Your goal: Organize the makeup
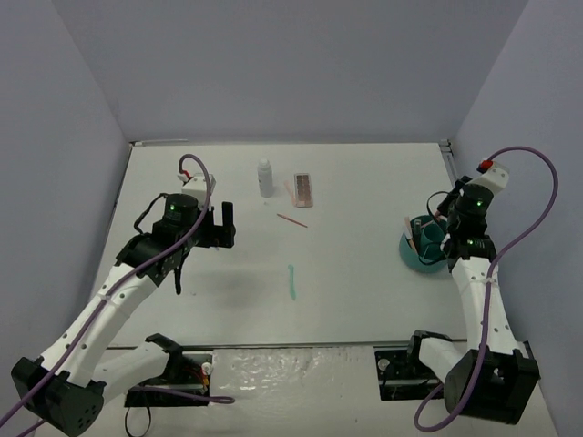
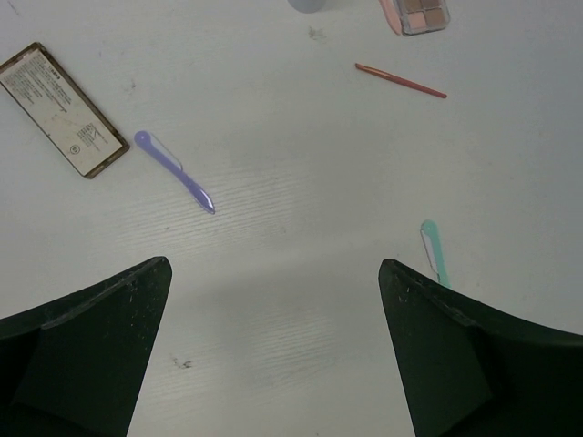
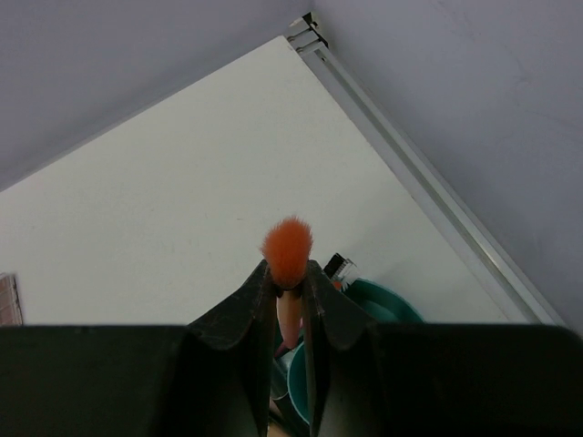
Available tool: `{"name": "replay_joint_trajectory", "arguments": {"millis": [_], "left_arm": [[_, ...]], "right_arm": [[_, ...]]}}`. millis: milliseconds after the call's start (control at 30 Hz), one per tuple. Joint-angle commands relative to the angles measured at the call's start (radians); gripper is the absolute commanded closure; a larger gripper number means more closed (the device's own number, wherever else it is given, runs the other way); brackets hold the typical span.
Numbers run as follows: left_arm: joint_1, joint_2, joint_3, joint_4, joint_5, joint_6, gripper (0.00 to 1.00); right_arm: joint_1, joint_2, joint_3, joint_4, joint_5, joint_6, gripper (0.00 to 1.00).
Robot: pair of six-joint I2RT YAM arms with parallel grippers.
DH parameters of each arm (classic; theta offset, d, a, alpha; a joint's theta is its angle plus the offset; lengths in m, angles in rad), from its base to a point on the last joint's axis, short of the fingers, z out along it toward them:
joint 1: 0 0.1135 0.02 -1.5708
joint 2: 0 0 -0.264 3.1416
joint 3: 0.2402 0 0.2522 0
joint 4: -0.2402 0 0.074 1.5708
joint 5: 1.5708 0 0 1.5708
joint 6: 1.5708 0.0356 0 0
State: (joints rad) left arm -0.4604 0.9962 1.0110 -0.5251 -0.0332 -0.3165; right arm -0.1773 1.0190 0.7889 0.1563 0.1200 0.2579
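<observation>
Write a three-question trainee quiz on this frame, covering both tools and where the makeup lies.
1. True or false: the left tool stands open and empty.
2. What does the right tool grip? A) the small whitish bottle B) a pink-handled brush with orange bristles C) the thin teal stick
3. In the left wrist view, what colour is the thin stick lying nearest the flat brown-rimmed palette with the printed label?
Key: 1 true; 2 B; 3 purple, the thin purple stick.
</observation>
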Motion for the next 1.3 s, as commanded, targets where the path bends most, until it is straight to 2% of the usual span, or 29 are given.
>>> {"name": "replay_joint_trajectory", "arguments": {"millis": [0,267,633,667,933,1100,1267], "left_arm": [[0.045,-0.016,0.011,0.019,0.033,0.013,0.03],[0.119,-0.011,0.0,0.031,0.117,-0.021,0.03],[0.172,-0.021,-0.019,0.057,0.153,-0.049,0.03],[0.175,-0.022,-0.019,0.057,0.153,-0.049,0.03],[0.184,-0.021,-0.023,0.063,0.154,-0.055,0.03],[0.187,-0.019,-0.026,0.066,0.156,-0.056,0.03],[0.19,-0.015,-0.029,0.074,0.17,-0.058,0.03]], "right_arm": [[-0.019,0.034,0.0,0.148,-0.031,0.015,1.0],[-0.024,0.087,-0.069,0.225,-0.085,0.038,1.0],[-0.025,0.127,-0.162,0.3,-0.109,0.049,0.99],[-0.024,0.132,-0.168,0.308,-0.109,0.052,0.95],[-0.025,0.123,-0.188,0.303,-0.109,0.07,0.81],[-0.025,0.09,-0.177,0.276,-0.099,0.07,0.61],[-0.025,0.057,-0.144,0.217,-0.089,0.068,0.52]]}}
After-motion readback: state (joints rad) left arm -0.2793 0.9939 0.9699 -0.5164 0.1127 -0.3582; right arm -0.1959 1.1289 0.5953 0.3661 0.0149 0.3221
